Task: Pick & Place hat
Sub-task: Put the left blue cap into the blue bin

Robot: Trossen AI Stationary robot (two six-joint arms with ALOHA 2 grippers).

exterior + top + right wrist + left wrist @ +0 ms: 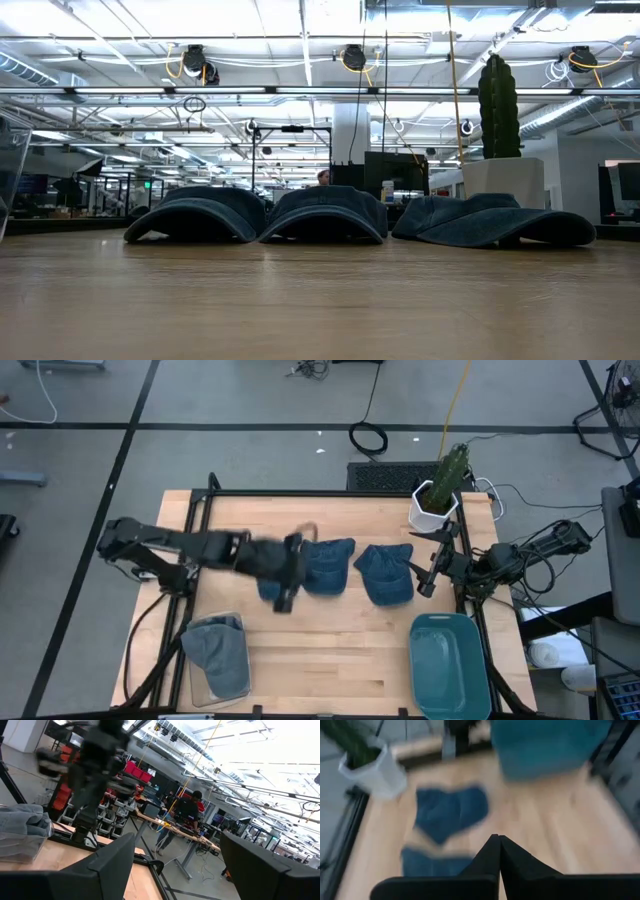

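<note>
- At the bottom of the high view, a clear container [215, 665] sits lower left with a grey hat [218, 650] in it, and a teal bin [450, 665] sits lower right.
- Mid-frame, the left gripper [288, 592] hangs over the leftmost blue hat [272, 588]; its fingers [512, 862] are pressed together with nothing between them.
- Just right, touching that one, lies the middle blue hat [328, 565]; a third blue hat [386, 572] lies a little apart, further right.
- The right gripper [422, 565] waits at the table's right edge, beside the third hat, its fingers [117, 855] spread wide and empty.
- Upper right stands a cactus [450, 472] in a white pot [432, 510].
- Beyond the table, the right wrist view shows a person [187, 810] at a desk.
</note>
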